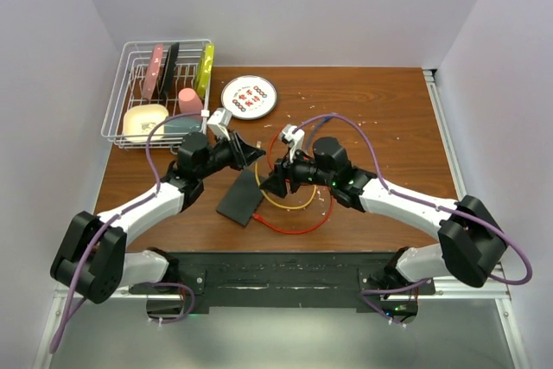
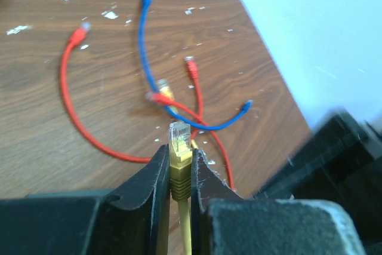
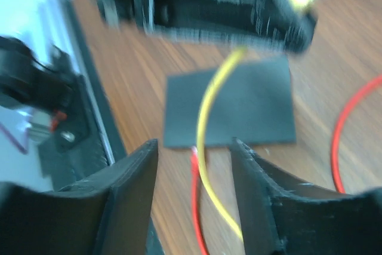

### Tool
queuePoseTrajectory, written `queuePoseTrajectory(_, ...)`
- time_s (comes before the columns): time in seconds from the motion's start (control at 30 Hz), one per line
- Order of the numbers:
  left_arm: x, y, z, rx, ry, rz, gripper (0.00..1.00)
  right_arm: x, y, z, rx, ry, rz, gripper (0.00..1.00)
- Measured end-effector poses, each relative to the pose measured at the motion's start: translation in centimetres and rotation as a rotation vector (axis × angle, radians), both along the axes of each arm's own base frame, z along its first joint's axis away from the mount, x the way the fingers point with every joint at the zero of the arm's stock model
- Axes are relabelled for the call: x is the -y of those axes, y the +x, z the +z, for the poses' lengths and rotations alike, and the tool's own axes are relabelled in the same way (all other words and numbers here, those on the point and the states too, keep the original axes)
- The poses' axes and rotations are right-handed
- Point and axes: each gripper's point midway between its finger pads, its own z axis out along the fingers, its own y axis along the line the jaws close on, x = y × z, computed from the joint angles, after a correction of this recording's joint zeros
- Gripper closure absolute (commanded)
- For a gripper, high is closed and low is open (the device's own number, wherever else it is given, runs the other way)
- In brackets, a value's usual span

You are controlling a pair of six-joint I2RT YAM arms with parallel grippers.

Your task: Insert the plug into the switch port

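The yellow plug (image 2: 180, 138), with a clear tip, sticks out from between the fingers of my left gripper (image 2: 179, 154), which is shut on its yellow boot. Its yellow cable (image 3: 206, 111) hangs down and runs between the fingers of my right gripper (image 3: 195, 147), which stands open and touches nothing. The switch (image 1: 241, 198), a flat black box (image 3: 250, 106), lies on the table just below and between both grippers. My left gripper (image 1: 255, 155) hovers above its far corner, my right gripper (image 1: 275, 182) at its right side. A red cable (image 3: 196, 207) reaches the switch's near edge.
A wire dish rack (image 1: 130, 131) with cups and utensils stands at the back left, a round white plate (image 1: 226, 97) beside it. Loose red cables (image 2: 65, 88) and a blue cable (image 2: 143, 58) lie on the wood right of the switch. White crumbs are scattered around.
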Motion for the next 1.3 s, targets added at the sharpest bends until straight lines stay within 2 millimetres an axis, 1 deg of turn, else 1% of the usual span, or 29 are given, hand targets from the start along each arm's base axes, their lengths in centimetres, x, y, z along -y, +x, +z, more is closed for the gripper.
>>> queuePoseTrajectory(0.13,0.5,-1.6,1.3,0.077,-0.063,-0.068,1.00,-1.4,0.0,3.1,-0.006,0.149,0.038,0.40)
queuePoseTrajectory(0.2,0.6,-2.5,1.9,0.112,-0.093,-0.096,1.00,-1.9,-0.1,4.1,-0.016,0.203,0.061,0.41)
queuePoseTrajectory(0.23,0.6,-2.9,2.2,0.128,-0.111,-0.111,1.00,-2.2,-0.1,4.5,-0.020,0.228,0.070,0.44)
queuePoseTrajectory(0.33,0.7,-3.8,3.4,0.180,-0.153,-0.140,1.00,-2.8,-0.4,5.1,-0.043,0.273,0.099,0.46)
queuePoseTrajectory(0.37,0.6,-4.0,3.8,0.196,-0.170,-0.140,1.00,-2.9,-0.4,5.3,-0.049,0.285,0.103,0.48)
queuePoseTrajectory(0.47,0.4,-4.4,4.9,0.230,-0.209,-0.141,1.00,-3.1,-0.6,6.0,-0.048,0.312,0.112,0.48)
queuePoseTrajectory(0.73,0.4,-5.0,7.1,0.284,-0.287,-0.157,1.00,-2.8,-0.8,7.7,-0.014,0.348,0.118,0.48)
queuePoseTrajectory(0.8,0.4,-5.3,7.4,0.294,-0.303,-0.162,1.00,-2.8,-0.9,7.9,-0.010,0.352,0.120,0.48)
queuePoseTrajectory(0.9,0.5,-6.1,7.8,0.300,-0.328,-0.186,1.00,-2.9,-0.7,7.6,-0.015,0.347,0.113,0.48)
queuePoseTrajectory(1.07,0.5,-7.1,9.3,0.345,-0.359,-0.223,1.00,-3.0,-0.3,6.9,-0.026,0.334,0.095,0.48)
queuePoseTrajectory(1.17,0.3,-7.7,10.1,0.375,-0.371,-0.229,1.00,-3.0,-0.2,7.0,-0.022,0.337,0.091,0.50)
queuePoseTrajectory(1.23,0.2,-7.9,10.2,0.379,-0.372,-0.232,1.00,-3.0,-0.3,7.1,-0.017,0.352,0.093,0.51)
queuePoseTrajectory(1.27,0.2,-7.9,10.2,0.381,-0.374,-0.234,1.00,-3.0,-0.4,7.2,-0.016,0.364,0.095,0.52)
queuePoseTrajectory(1.3,0.3,-8.0,10.2,0.378,-0.379,-0.237,1.00,-2.9,-0.5,7.2,-0.017,0.372,0.095,0.68)
